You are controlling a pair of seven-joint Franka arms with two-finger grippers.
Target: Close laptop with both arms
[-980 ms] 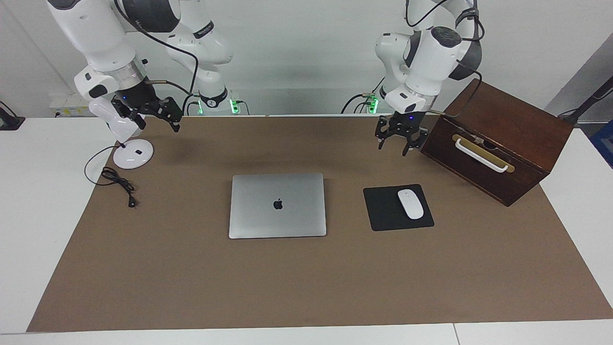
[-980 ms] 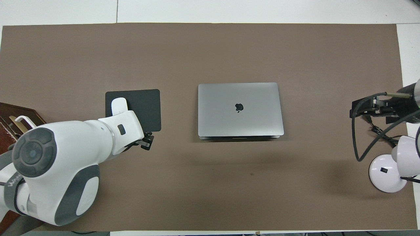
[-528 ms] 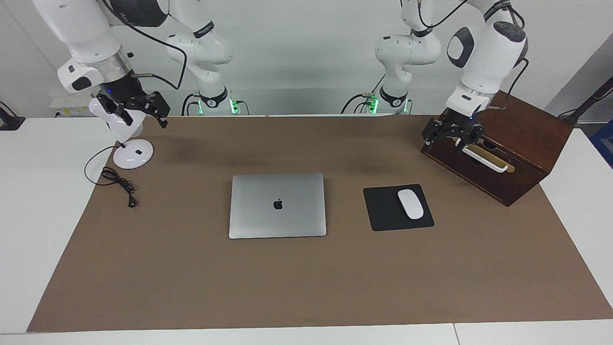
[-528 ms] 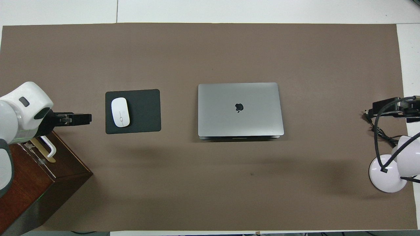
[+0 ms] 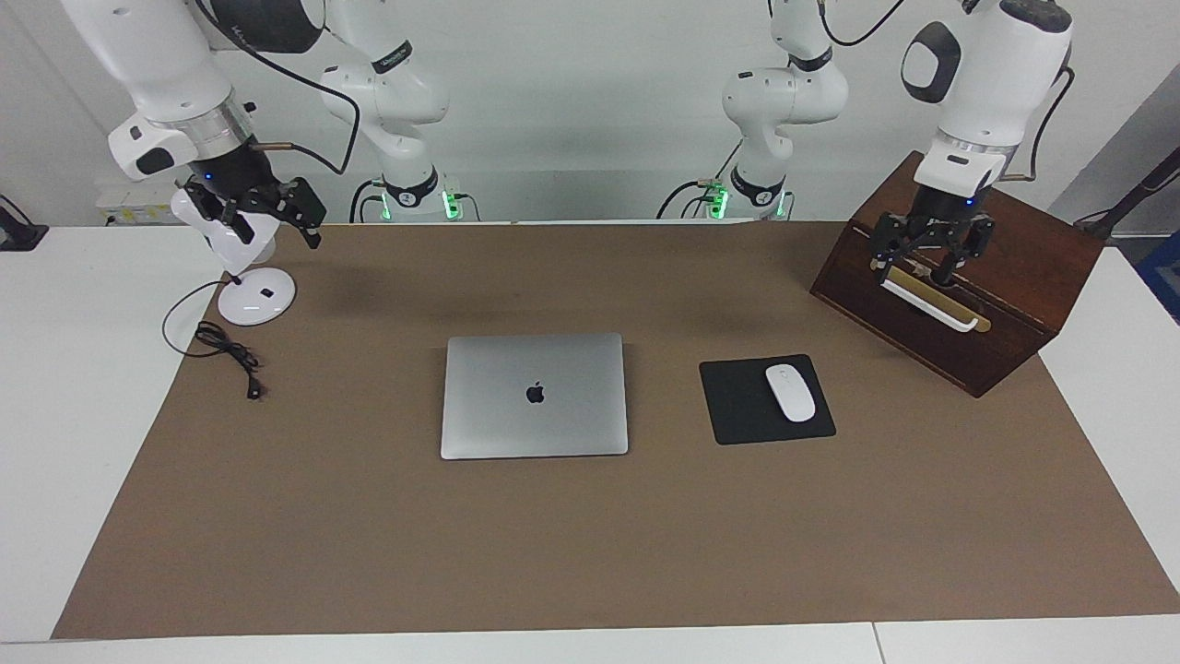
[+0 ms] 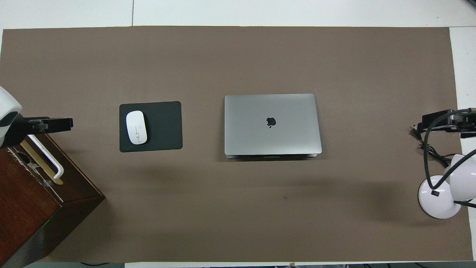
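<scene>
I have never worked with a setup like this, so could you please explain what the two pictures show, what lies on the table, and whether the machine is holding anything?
These are two white robot arms at a table covered with a brown mat. One picture looks at them from across the table; the other looks steeply down from their own end.

In the middle lies a slim silver-grey laptop, its lid already shut. Beside it, toward the left arm's end, a white mouse rests on a black mouse pad, with a dark wooden box nearer the robots. At the right arm's end stand a white desk lamp and its black cable.

The left gripper hangs over the box's white handle; the right gripper hangs by the lamp. Neither holds anything.
</scene>
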